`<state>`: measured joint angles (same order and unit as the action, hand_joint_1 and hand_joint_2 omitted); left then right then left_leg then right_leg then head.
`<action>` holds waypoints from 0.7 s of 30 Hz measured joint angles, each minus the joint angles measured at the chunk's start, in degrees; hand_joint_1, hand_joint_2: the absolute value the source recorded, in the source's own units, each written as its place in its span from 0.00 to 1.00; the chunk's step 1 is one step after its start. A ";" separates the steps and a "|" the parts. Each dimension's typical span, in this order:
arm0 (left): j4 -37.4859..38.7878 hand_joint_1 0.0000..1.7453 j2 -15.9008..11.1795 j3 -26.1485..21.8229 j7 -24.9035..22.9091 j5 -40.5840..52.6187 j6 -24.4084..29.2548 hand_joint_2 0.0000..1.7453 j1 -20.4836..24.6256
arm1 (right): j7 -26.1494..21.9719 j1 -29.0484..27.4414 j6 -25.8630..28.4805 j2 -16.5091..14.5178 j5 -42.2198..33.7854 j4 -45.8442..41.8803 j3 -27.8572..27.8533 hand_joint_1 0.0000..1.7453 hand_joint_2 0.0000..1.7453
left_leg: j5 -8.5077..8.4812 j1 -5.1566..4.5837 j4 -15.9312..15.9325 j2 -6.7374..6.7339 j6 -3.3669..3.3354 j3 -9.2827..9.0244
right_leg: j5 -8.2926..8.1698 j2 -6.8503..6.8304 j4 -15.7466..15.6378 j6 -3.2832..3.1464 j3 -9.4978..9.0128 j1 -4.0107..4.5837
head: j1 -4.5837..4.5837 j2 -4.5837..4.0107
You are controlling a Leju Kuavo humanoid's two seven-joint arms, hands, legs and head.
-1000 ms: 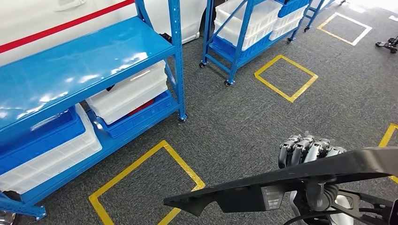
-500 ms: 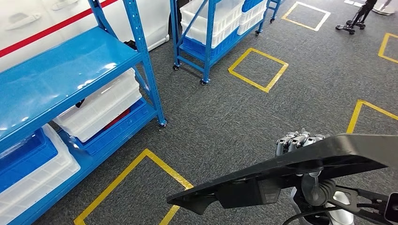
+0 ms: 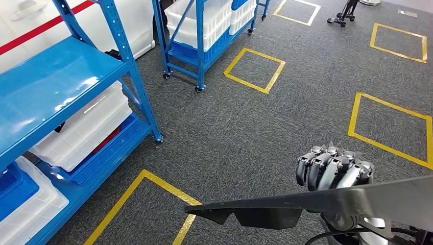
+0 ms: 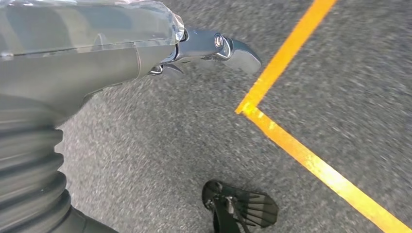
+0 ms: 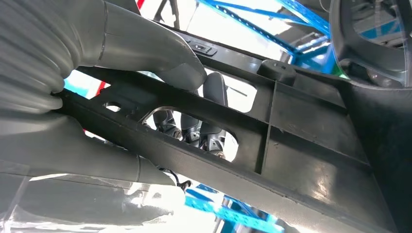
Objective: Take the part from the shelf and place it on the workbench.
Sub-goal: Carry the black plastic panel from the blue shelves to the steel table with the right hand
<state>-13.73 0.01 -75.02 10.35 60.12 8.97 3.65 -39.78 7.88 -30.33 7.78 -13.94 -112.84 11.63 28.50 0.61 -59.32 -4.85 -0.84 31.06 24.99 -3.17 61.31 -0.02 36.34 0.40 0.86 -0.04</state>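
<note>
Gripping the long black part (image 3: 316,204) in our right hand (image 3: 334,168), we carry it flat above the grey carpet floor (image 3: 286,117), apart from the blue shelf (image 3: 61,87). Our left hand (image 4: 214,46) hangs over the floor; it is open.
</note>
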 joint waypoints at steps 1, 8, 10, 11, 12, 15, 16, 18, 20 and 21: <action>0.00 0.00 -0.02 -0.02 0.01 0.04 -0.03 1.00 0.05 | -0.01 0.15 0.10 0.01 -0.03 -0.26 0.05 0.90 1.00 | 0.15 -0.05 0.07 -0.52 0.24 -0.17 | -0.13 -0.66 -1.47 -0.34 -0.67 0.39 | -0.01 0.00; 0.00 0.00 -0.32 -0.03 0.89 0.40 -0.79 1.00 0.43 | -0.04 0.69 1.32 0.25 -0.37 -1.28 0.74 0.90 1.00 | 5.41 0.13 -8.81 3.92 1.66 3.40 | -0.78 3.27 -3.72 -2.05 -1.88 -0.08 | -0.19 0.00; 0.00 0.00 -0.52 -0.03 1.51 0.31 -1.33 1.00 0.28 | -0.02 0.75 2.03 0.26 -0.65 -1.24 1.63 0.90 1.00 | 6.91 0.16 -14.63 4.53 1.89 6.86 | -0.70 4.78 -3.58 -2.17 -1.87 -0.05 | -0.20 0.00; 0.00 0.00 -0.61 -0.04 1.88 0.13 -1.54 1.00 0.29 | -0.01 0.84 2.40 0.27 -0.99 -1.19 2.12 0.90 1.00 | 5.98 0.19 -14.82 4.59 2.02 7.40 | -0.63 5.62 -3.42 -2.12 -1.88 -0.09 | -0.19 0.00; 0.00 0.00 -0.66 -0.05 2.23 -0.15 -1.67 1.00 0.36 | -0.01 1.00 2.78 0.27 -1.48 -1.12 2.61 0.90 1.00 | 4.02 0.28 -12.79 4.72 2.14 6.87 | -0.52 6.44 -3.16 -1.99 -1.88 -0.19 | -0.19 0.00; 0.00 0.00 -0.71 -0.24 3.21 -0.92 -1.43 1.00 0.68 | 0.01 1.78 3.38 0.28 -3.64 -0.81 3.73 0.90 1.00 | -1.08 0.78 -2.80 7.23 2.26 2.88 | 0.19 8.63 -1.81 -1.16 -1.50 -0.44 | -0.18 0.00; 0.00 0.00 -0.73 -0.34 3.51 -1.08 -1.26 1.00 0.75 | 0.02 1.95 3.41 0.29 -4.37 -0.73 3.92 0.90 1.00 | -1.35 0.78 -1.30 7.87 2.03 2.21 | 0.35 9.19 -1.47 -0.83 -1.24 -0.47 | -0.16 0.00; 0.00 0.00 -0.80 -0.50 4.04 -1.28 -1.13 1.00 0.86 | 0.03 1.96 3.47 0.29 -5.39 -0.71 4.04 0.90 1.00 | -1.18 0.48 -0.90 7.46 1.18 2.00 | 0.30 10.17 -1.33 -0.15 -0.80 -0.60 | -0.16 0.00; -0.01 0.00 -0.97 -0.54 4.22 -1.25 -1.05 1.00 1.00 | 0.01 1.36 3.41 0.29 -5.85 -1.09 3.91 0.90 1.00 | -1.50 0.50 -0.44 6.37 0.37 1.76 | 0.52 9.73 -0.93 0.39 -0.52 -0.69 | -0.14 0.00; -0.01 0.00 -1.10 -0.54 4.20 -1.22 -0.95 1.00 1.05 | -0.01 0.96 3.21 0.29 -6.02 -1.40 3.70 0.90 1.00 | -1.65 0.56 -0.15 5.75 0.00 1.61 | 1.33 8.43 0.40 0.63 0.13 -0.66 | 0.00 0.00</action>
<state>-13.74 -1.09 -75.56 14.55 58.90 8.02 4.71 -39.79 8.84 -27.13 8.07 -19.96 -114.24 15.33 26.86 1.18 -59.47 0.90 -0.83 32.67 26.32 5.26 61.70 0.61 36.46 -0.25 0.86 -0.04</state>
